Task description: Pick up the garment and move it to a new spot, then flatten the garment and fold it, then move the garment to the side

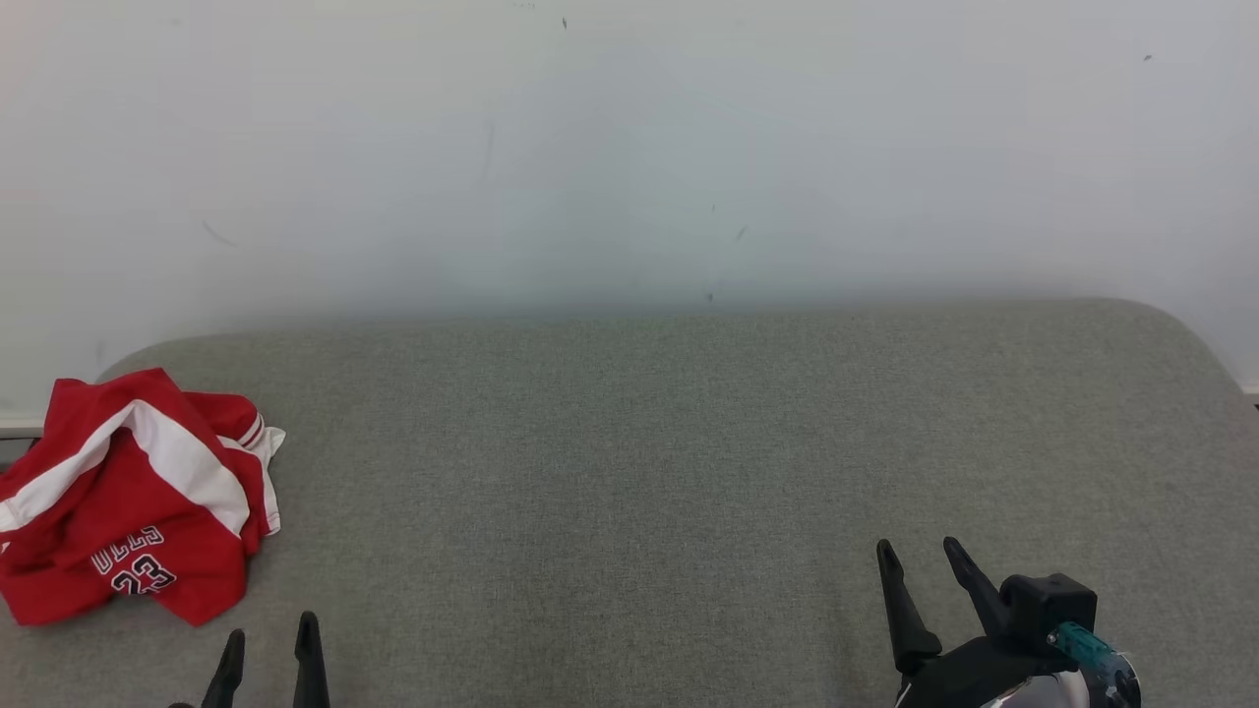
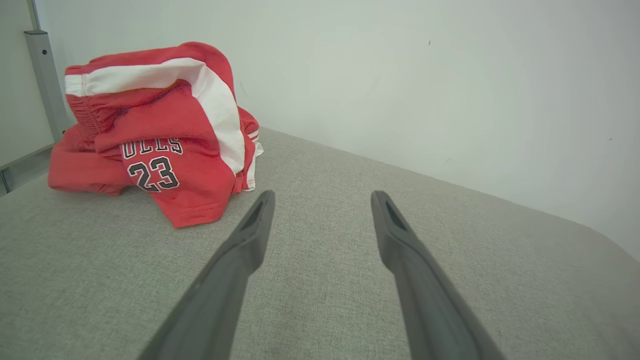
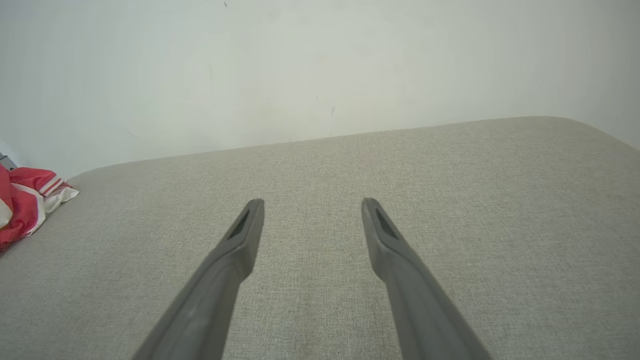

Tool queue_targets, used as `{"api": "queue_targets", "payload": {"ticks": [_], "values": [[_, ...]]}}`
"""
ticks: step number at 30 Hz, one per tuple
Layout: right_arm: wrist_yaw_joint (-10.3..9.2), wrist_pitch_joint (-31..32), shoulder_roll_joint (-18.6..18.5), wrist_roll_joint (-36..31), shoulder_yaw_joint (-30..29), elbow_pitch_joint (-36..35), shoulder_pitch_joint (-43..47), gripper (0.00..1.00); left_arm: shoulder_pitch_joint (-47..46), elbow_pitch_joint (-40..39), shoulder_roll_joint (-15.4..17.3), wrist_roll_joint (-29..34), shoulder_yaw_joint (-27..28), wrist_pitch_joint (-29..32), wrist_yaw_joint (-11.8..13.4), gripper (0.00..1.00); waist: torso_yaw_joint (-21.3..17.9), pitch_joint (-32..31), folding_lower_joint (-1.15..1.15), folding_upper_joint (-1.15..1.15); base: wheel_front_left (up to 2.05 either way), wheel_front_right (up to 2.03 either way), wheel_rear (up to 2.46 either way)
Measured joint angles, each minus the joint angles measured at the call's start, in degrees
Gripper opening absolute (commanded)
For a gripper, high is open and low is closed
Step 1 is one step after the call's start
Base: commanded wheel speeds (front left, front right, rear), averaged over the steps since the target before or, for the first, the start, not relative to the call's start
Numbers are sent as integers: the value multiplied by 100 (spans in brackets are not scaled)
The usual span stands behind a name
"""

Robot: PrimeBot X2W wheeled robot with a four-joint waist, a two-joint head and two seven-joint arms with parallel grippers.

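one red and white garment [image 1: 138, 497] lies in a crumpled heap on one grey pad [image 1: 629, 472], at eight o'clock in the head view; its letters are partly folded away, but "23" reads well; there are two grippers; the left gripper [image 1: 270, 626], cut off at the bottom edge, sits at seven o'clock near the garment, not touching it; the right gripper [image 1: 919, 543] sits at five o'clock, well apart from it; both point to twelve, jaws apart, holding nothing
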Motion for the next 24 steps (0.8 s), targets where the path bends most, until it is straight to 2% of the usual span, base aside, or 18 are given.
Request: {"api": "queue_targets", "payload": {"ticks": [7,12,24], "values": [[-49,-54,-60,-269,36,23,2,100,1,-7,98,411,-160,-77,-51,100,-18,-14,-1,0,0,0,0],[-49,-55,-57,-269,9,25,4,100,1,19,171,441,-221,-76,-147,100,-57,-3,-1,0,0,0,0],[-51,-55,-53,-301,-130,19,59,100,-47,154,194,486,-338,-1,-202,100,-62,1,-1,0,0,0,0]]}}
